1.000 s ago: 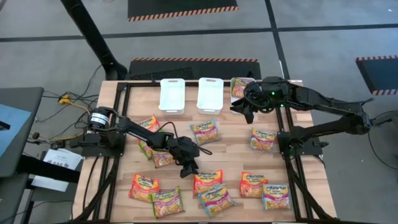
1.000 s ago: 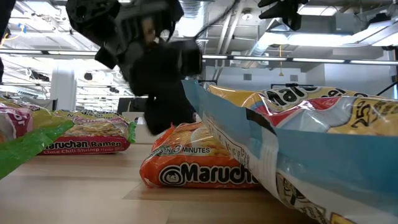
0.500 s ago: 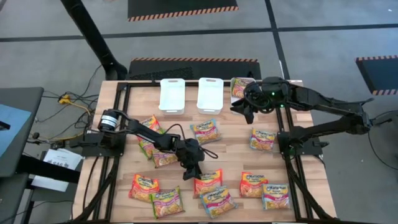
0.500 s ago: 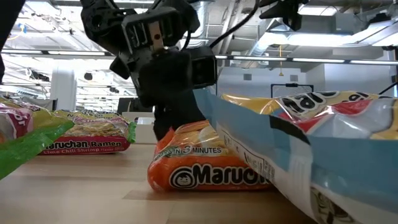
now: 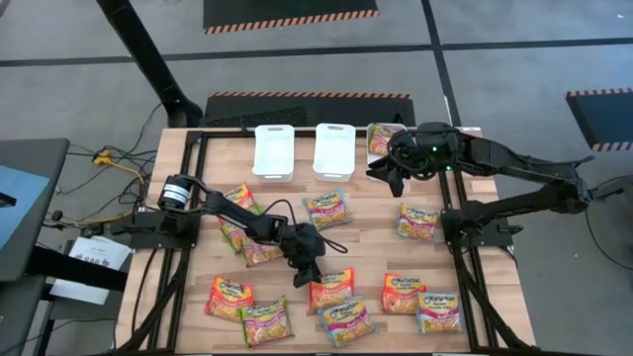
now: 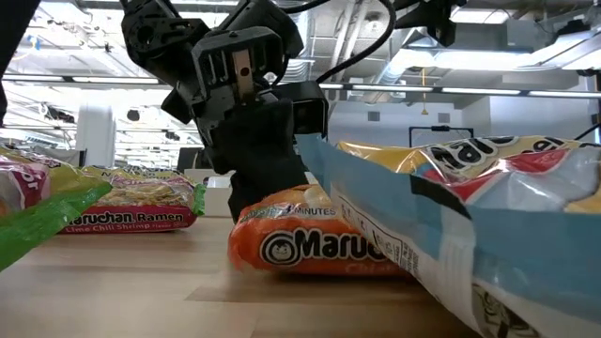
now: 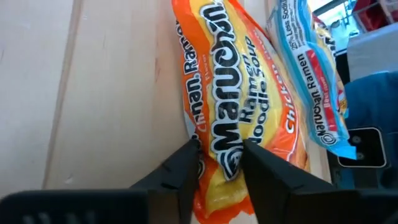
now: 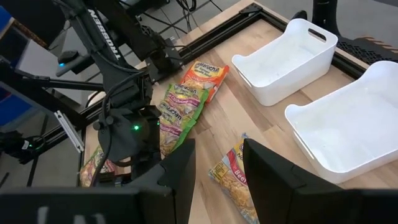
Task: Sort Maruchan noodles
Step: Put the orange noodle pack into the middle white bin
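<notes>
Down at the near-middle of the surface [image 5: 371, 247], I've brought the left gripper [image 5: 305, 272] onto the orange packet [image 5: 330, 289], and its jaws have just narrowed onto the packet's end: a pinch, though probably not yet firm. Right gripper [image 5: 391, 170] waits by the white bins [image 5: 274, 151], jaws parted, holding nothing. A blue packet [image 5: 346, 318] lies close alongside; lifting straight up looks clearest.

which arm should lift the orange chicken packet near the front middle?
Left. Its pincer already straddles the orange packet edge. The right pincer hangs open by the white bins, far from it.
</notes>
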### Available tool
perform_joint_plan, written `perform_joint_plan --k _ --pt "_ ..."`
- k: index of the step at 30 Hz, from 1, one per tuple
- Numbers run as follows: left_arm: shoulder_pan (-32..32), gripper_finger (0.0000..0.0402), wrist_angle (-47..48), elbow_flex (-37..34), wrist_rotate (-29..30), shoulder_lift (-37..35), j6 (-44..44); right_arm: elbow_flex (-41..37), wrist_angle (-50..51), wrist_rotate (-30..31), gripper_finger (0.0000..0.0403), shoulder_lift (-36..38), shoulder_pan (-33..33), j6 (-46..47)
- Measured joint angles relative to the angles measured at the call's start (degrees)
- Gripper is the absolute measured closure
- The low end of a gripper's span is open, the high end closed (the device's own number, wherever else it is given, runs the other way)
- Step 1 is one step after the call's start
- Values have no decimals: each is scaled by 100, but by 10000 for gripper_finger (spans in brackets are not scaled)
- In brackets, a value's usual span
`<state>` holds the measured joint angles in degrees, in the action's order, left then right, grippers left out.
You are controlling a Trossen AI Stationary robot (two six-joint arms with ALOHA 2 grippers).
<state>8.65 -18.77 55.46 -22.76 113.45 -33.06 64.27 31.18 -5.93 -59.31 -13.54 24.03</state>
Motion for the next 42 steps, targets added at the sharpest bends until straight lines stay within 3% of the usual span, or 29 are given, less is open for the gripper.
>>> perform_joint_plan --k 6,14,27,42 --pt "37 393 -134 -2 -10 5 -62 0 3 -2 243 0 0 2" --pt "-36 401 61 -20 -4 -312 -122 0 3 -3 243 2 0 3" --pt "-473 401 1470 -17 544 -1510 590 0 11 -236 243 2 2 -18" --pt "-948 401 2171 -11 696 -2333 1295 4 -169 -330 222 -476 199 -1750"
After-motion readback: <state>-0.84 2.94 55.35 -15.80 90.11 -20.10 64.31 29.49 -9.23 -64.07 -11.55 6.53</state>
